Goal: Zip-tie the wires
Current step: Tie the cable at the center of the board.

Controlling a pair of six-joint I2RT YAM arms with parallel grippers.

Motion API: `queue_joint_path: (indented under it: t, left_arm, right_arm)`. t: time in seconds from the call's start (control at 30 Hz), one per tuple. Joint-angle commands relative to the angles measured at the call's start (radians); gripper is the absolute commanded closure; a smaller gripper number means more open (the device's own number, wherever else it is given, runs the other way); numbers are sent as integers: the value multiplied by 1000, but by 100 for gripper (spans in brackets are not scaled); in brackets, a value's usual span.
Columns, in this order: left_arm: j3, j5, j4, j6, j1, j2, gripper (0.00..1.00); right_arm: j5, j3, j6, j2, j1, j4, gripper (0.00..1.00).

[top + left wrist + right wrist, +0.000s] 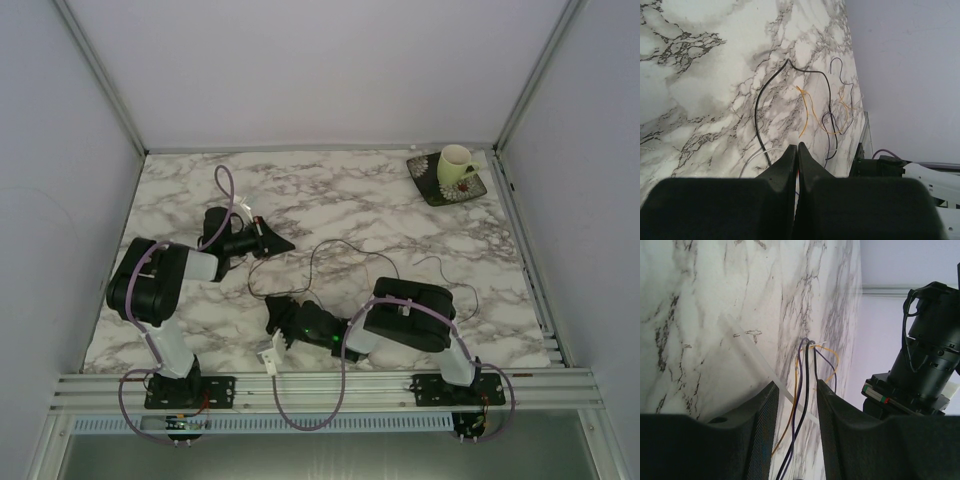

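The wires (335, 246) lie in loose loops on the marble table (330, 190), right of centre. My left gripper (280, 240) lies low, pointing right at them, jaws shut; in its wrist view the left gripper (796, 146) has a pale sliver at its tips that I cannot identify. Ahead of it curl black, orange and purple wires (756, 112). My right gripper (275, 308) sits near the front edge. In the right wrist view the right gripper (797, 385) is open, with the wires (802, 405) running loosely between its fingers. A translucent zip tie (752, 347) lies diagonally on the table beneath them.
A pale cup (457, 165) stands on a dark saucer (437, 190) at the back right corner. Enclosure walls ring the table and a metal rail (330, 385) runs along the front. The left arm's wrist (925, 355) stands close behind the right gripper.
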Motion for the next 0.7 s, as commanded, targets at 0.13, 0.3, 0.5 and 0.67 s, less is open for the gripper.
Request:
queue_joint_path:
  t: [0.13,0.3,0.5,0.67]
  left_arm:
    - [17,-5,14,-3,-8,11,100]
    - [19,-8,12,-3,-9,13,100]
    - [23,-12,11,-1,-10,22,100]
    - [28,-14,7,1,-10,29,100]
  right_arm:
    - [11,8,21,14,12,52,68]
    - [11,5,15,13,14,50,71]
    - [19,-2,19,6,28,53,71]
    - [29,-8,29,4,43,60,72]
